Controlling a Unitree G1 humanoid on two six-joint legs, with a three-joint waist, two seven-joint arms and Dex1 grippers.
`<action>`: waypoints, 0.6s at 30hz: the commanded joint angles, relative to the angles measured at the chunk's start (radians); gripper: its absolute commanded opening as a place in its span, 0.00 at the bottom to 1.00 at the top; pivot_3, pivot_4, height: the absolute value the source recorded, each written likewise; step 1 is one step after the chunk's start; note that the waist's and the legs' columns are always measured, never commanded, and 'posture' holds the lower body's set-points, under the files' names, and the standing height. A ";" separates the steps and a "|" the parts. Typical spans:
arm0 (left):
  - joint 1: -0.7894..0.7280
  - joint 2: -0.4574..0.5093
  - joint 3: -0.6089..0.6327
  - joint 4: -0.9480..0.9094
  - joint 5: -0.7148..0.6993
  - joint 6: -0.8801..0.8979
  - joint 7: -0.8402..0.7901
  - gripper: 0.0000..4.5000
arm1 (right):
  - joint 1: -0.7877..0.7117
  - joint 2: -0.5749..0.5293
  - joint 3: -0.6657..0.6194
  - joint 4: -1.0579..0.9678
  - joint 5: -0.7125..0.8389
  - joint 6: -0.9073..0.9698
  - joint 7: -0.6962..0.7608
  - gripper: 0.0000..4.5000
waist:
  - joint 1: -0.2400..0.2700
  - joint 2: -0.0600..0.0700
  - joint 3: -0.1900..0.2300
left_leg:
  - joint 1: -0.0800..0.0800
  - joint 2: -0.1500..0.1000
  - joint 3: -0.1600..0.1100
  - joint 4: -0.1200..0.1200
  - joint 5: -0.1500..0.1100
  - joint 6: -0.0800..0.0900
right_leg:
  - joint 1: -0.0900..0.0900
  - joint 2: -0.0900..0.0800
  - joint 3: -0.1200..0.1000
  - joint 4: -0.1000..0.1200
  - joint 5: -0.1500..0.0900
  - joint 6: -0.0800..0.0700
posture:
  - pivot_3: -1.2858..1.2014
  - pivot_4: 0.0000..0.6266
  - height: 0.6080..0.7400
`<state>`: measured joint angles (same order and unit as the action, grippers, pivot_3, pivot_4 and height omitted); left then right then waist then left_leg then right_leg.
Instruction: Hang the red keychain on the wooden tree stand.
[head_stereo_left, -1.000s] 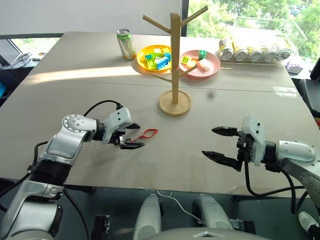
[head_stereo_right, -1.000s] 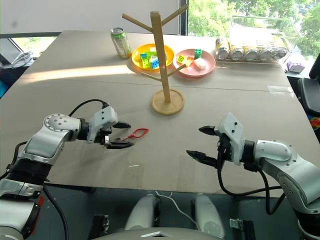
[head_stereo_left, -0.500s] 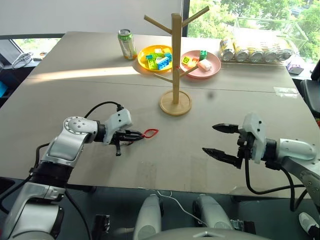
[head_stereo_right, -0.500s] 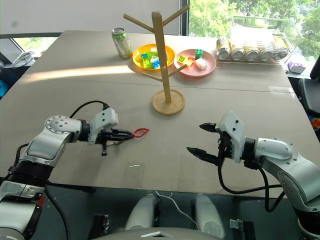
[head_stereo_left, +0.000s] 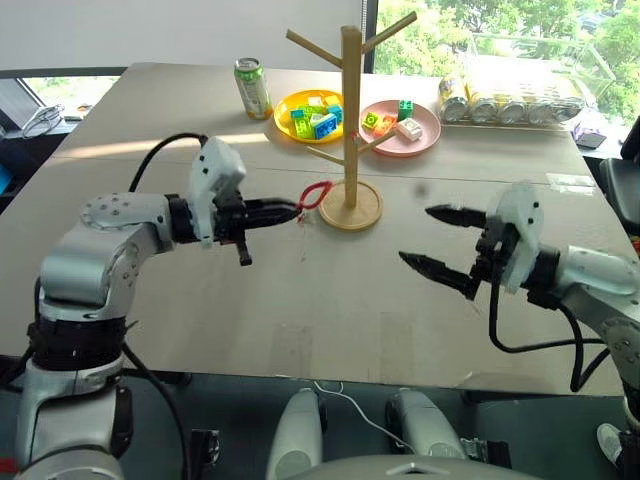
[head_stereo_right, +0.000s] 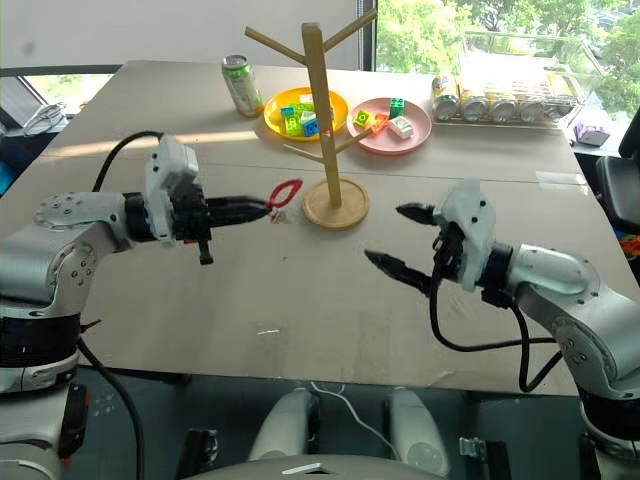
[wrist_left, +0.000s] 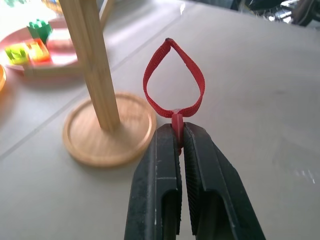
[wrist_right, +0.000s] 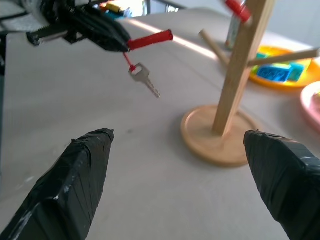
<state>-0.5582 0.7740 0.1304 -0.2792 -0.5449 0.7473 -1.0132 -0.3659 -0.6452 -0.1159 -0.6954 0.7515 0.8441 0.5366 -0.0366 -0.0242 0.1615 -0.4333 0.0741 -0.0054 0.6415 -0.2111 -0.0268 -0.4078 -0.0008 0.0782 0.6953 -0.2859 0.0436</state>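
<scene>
Red keychain pinched at left claw tips, key dangling.

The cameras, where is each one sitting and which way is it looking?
Left eye view: on the head, looking forward and down over the table; both arms show, the left tool shut on the red keychain.
Right eye view: beside it, same scene; right tool open.
Left wrist view: along the left tool's fingers, facing the wooden tree stand.
Right wrist view: between that tool's spread fingers, facing the stand.
Shared: both wrist views show keychain and stand.
</scene>
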 joint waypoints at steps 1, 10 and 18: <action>-0.030 -0.015 0.019 -0.082 -0.005 -0.038 0.065 0.01 | -0.041 0.003 -0.037 -0.046 0.031 0.009 -0.054 1.00 | 0.000 0.000 0.000 | 0.000 0.000 0.000 0.000 0.000 0.000 | 0.000 0.000 0.000 0.000 0.000 0.000 | 0.52 0.24 1.00; -0.125 -0.118 -0.083 0.012 0.161 -0.328 0.140 0.01 | -0.142 0.004 -0.046 -0.049 0.103 0.045 -0.133 1.00 | 0.002 0.000 0.000 | 0.000 0.000 0.000 0.000 0.000 0.000 | 0.000 0.000 0.000 0.000 0.000 0.000 | 0.52 0.24 1.00; -0.136 -0.137 -0.161 0.131 0.290 -0.545 0.109 0.01 | -0.145 -0.010 -0.049 -0.069 0.140 0.060 -0.180 1.00 | 0.000 0.000 0.000 | 0.000 0.000 0.000 0.000 0.000 0.000 | 0.000 0.000 0.001 0.000 0.000 0.000 | 0.52 0.24 1.00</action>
<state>-0.6748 0.6284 -0.0271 -0.1454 -0.2823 0.2635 -0.8948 -0.4971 -0.6431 -0.1333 -0.7314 0.8778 0.9086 0.3695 -0.0361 -0.0242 0.1615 -0.4335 0.0740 -0.0048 0.6419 -0.2111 -0.0268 -0.4077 -0.0007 0.0787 0.6948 -0.2858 0.0433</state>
